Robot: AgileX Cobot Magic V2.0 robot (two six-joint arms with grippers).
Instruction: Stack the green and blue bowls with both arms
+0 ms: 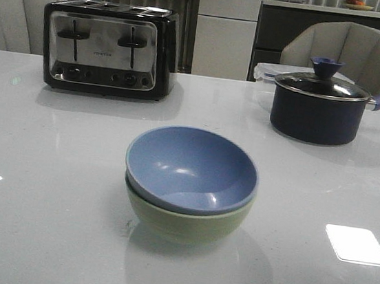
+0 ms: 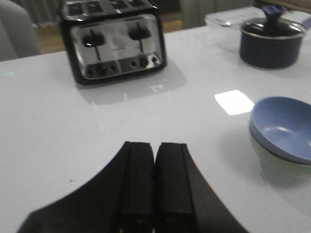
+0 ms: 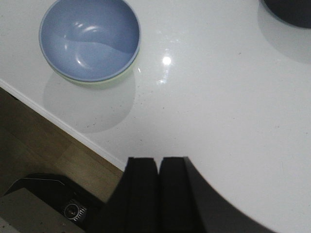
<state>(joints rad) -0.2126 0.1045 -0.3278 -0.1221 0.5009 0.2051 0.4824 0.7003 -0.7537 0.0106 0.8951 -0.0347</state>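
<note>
The blue bowl (image 1: 190, 166) hides the green bowl's (image 1: 187, 225) inside; the right wrist view's edge crops the saucepan (image 3: 291, 7); the toaster (image 2: 112, 41) is blurred only in the left wrist view.

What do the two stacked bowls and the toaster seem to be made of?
Blue bowl and green bowl: probably matte plastic or melamine, possibly glazed ceramic; the colour is even and opaque, with only soft highlights. Toaster: apparently polished metal front panel, since it gives mirror-like reflections, set in a glossy black casing, likely plastic.
</note>
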